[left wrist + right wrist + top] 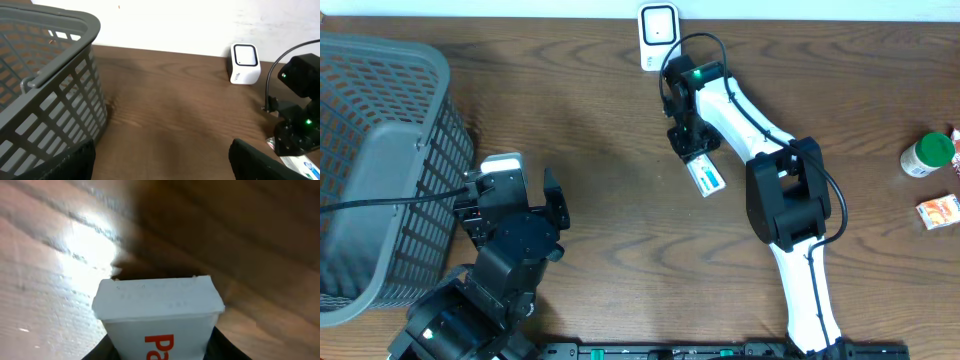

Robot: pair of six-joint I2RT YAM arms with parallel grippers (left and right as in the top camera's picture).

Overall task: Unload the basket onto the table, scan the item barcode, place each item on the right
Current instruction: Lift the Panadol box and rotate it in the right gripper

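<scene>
Reading orange "Pa", white box (159,311) clamped in right fingers (227,352); left fingers (75,164) apart

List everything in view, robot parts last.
table: 1, brown wood, under everything
basket: 1, grey mesh, left edge of the table
scanner: 1, white, back edge, centre
box: 1, white and blue with orange lettering, centre of the table, in the right claw
jar: 1, pale with green lid, far right
packet: 1, orange and white, far right, nearer the front than the jar
left claw: 1, black, open, empty, front left beside the basket
right claw: 1, black on a white arm, closed on the box, in front of the scanner
</scene>
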